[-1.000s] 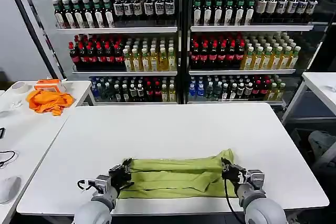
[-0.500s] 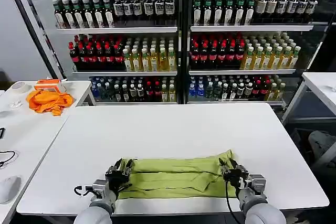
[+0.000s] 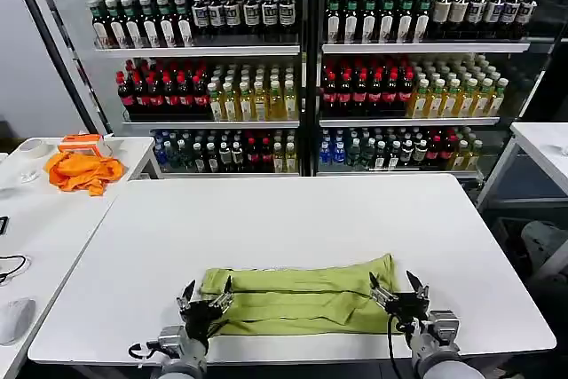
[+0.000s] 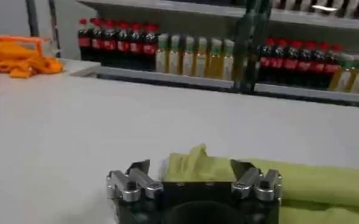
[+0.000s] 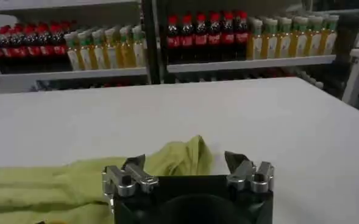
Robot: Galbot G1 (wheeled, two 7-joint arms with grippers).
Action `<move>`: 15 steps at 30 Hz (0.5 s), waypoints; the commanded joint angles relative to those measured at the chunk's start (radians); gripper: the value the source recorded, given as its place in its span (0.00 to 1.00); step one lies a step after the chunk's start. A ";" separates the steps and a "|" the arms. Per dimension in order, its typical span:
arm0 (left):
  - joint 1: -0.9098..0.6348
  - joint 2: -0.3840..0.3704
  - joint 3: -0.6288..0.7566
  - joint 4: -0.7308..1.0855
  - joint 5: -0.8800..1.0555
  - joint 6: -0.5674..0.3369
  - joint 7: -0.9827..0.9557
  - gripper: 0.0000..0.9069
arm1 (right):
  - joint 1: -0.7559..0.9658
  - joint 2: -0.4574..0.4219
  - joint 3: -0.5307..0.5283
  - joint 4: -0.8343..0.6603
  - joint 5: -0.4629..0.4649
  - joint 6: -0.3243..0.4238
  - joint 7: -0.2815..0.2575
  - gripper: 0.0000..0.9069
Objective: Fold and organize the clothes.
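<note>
Yellow-green cotton, the T-shirt (image 3: 297, 301) lies folded into a long, flat band across the near edge of the white counter (image 3: 293, 219), its far corners slightly rumpled. Both grippers have just let go and drawn back toward the robot: the left gripper (image 3: 204, 298) and right gripper (image 3: 397, 288) now sit at its ends, jaws spread open and empty, so this fold looks finished.

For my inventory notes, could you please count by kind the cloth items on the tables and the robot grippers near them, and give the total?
Yellow-green T-shirt, lying folded on the white table: 1
Orange cloth, on the side table: 1
Grippers, both open at the shirt's ends: 2, the left gripper and the right gripper
Total: 4
</note>
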 commanded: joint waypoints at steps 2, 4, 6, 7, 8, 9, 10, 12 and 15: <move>0.039 -0.087 0.007 0.020 0.033 -0.025 -0.015 0.81 | -0.020 -0.005 0.005 -0.002 -0.014 0.031 -0.004 1.00; 0.039 -0.086 0.006 0.022 0.042 -0.015 -0.015 0.23 | -0.020 -0.006 0.003 -0.004 -0.014 0.034 -0.005 1.00; 0.039 -0.086 0.005 0.025 0.045 -0.015 -0.016 0.14 | -0.019 -0.006 0.002 -0.005 -0.013 0.035 -0.004 1.00; 0.038 -0.085 0.003 0.026 0.045 -0.013 -0.016 0.11 | -0.019 -0.006 0.000 -0.005 -0.013 0.035 -0.004 1.00; 0.038 -0.085 0.002 0.026 0.043 -0.012 -0.016 0.09 | -0.019 -0.006 -0.001 -0.005 -0.012 0.036 -0.005 1.00; 0.039 -0.085 0.002 0.026 0.043 -0.012 -0.016 0.09 | -0.020 -0.006 -0.003 -0.004 -0.012 0.037 -0.006 1.00; 0.040 -0.086 0.002 0.024 0.041 -0.014 -0.016 0.06 | -0.020 -0.006 -0.004 -0.004 -0.011 0.037 -0.006 1.00; 0.041 -0.087 0.001 0.022 0.038 -0.015 -0.015 0.06 | -0.020 -0.007 -0.005 -0.004 -0.010 0.039 -0.006 1.00; 0.046 -0.091 -0.001 0.018 0.023 -0.018 -0.013 0.03 | -0.019 -0.007 -0.004 -0.002 -0.006 0.040 -0.004 1.00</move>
